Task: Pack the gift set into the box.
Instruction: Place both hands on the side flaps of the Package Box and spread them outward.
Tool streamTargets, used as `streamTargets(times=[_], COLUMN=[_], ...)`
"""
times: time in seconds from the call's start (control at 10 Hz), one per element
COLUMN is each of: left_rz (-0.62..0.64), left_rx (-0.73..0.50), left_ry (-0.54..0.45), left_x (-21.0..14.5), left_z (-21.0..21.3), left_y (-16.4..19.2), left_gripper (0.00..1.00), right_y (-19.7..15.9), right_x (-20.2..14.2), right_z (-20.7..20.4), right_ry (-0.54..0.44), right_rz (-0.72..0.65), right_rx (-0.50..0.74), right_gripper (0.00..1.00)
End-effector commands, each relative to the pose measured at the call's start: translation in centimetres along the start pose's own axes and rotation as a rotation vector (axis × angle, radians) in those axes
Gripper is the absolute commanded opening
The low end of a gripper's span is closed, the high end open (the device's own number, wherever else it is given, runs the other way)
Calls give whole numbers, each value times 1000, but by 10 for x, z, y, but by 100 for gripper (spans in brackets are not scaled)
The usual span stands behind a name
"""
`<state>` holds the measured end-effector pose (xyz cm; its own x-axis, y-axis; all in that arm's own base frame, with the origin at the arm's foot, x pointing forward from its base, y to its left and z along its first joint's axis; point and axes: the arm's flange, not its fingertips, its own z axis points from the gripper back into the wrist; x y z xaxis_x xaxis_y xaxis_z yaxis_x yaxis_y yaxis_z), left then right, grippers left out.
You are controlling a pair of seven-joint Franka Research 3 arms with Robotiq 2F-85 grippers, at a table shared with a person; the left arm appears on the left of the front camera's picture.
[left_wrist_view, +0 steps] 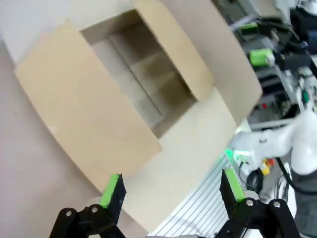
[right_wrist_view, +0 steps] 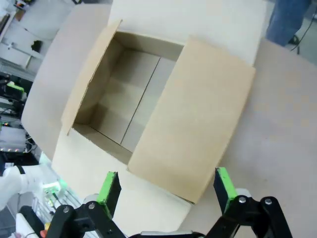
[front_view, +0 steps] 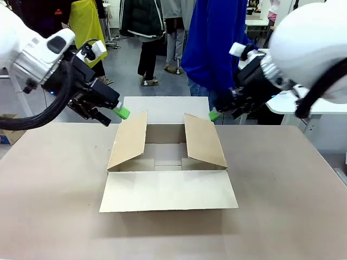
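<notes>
The box [front_view: 168,189] stood open in the middle of the tabletop [front_view: 282,206]. It was plain brown cardboard, and the faces that could be seen carried no print. Its near flap stuck out above the tabletop toward the robot, and its far flap lay back toward the person. The two side flaps stood up and leaned inward. Inside the box, the bare cardboard bottom showed a straight seam where the bottom flaps met.

The left claw [front_view: 115,115] hung in the air just beside the upper far corner of the box's left flap, apart from it. In the left wrist view this claw [left_wrist_view: 171,188] was spread wide, with its two green pads far from each other and nothing between them, and the box [left_wrist_view: 143,84] lay below and ahead of it.

The right claw [front_view: 223,114] hung close to the upper far edge of the box's right flap. From the front I could not tell whether its green pad touched the cardboard. In the right wrist view this claw [right_wrist_view: 166,184] was also spread wide and held nothing, and the right flap of the box [right_wrist_view: 193,119] lay under the gap between its fingers.

Behind the box, at the far side of the tabletop, stood a person in a blue jacket [front_view: 211,38]. Far to the left of the box there was a small carton [front_view: 8,135] with some blue print, too small to read.
</notes>
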<state>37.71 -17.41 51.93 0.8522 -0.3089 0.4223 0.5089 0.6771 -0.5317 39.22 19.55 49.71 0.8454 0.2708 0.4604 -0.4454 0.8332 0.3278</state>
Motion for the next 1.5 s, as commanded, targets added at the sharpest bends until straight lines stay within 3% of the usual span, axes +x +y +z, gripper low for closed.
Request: streamTargets(times=[0.0, 0.3, 0.7, 0.8, 1.0, 1.1, 1.3, 1.4], left_rz=[74, 98, 112, 128, 169, 164, 272, 332], left_rx=[41, 46, 54, 116, 411, 478, 666, 653], left_ry=[-13, 24, 44, 70, 228, 265, 159, 105], left_x=[19, 33, 38, 43, 48, 56, 77, 81], left_z=[-4, -15, -20, -27, -55, -74, -111, -111], left_y=[12, 22, 20, 11, -30, -46, -46, -39], left_gripper=[100, 100, 100, 100, 100, 100, 100, 100], right_y=[18, 39, 37, 46, 46, 46, 46, 46], right_x=[1, -31, -57, -47, -47, -47, -47, -47], right_z=[-35, -60, -57, -66, -66, -66, -66, -66], right_ry=[23, -241, -140, -184, -184, -184, -184, -184], right_rz=[-82, -39, -45, -13, -13, -13, -13, -13], right_rx=[61, -61, -18, -53, -53, -53, -53, -53], right_gripper=[100, 100, 100, 100, 100, 100, 100, 100])
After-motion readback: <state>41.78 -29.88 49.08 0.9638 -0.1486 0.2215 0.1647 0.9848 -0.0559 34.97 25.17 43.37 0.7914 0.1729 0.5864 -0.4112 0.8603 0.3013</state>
